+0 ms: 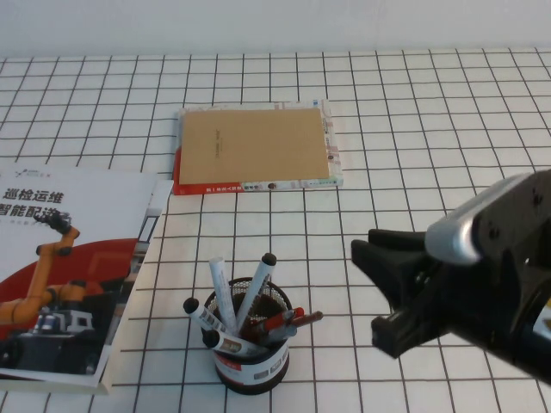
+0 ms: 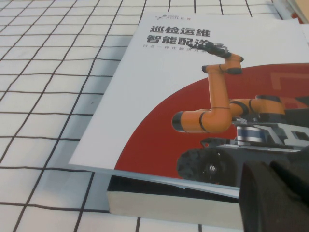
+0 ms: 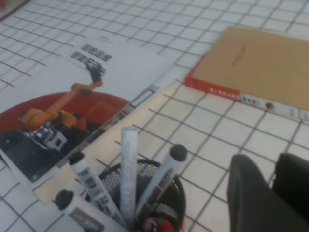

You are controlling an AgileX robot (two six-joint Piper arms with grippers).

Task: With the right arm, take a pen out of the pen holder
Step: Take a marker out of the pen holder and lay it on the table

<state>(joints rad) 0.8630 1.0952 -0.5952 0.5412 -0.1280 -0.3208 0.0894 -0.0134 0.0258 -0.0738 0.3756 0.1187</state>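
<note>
Book near pen holder reads 巡检运维

Robot manual, brown book, gridded table

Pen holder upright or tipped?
Upright: pen holder stands on its base, pens poking up. Right gripper hovers to its right; left gripper above the white book.

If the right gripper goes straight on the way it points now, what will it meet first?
Probably the red pens leaning from the holder; depth is unclear. The right gripper, fingers apart, points left at them. The left gripper hangs near the book.
</note>
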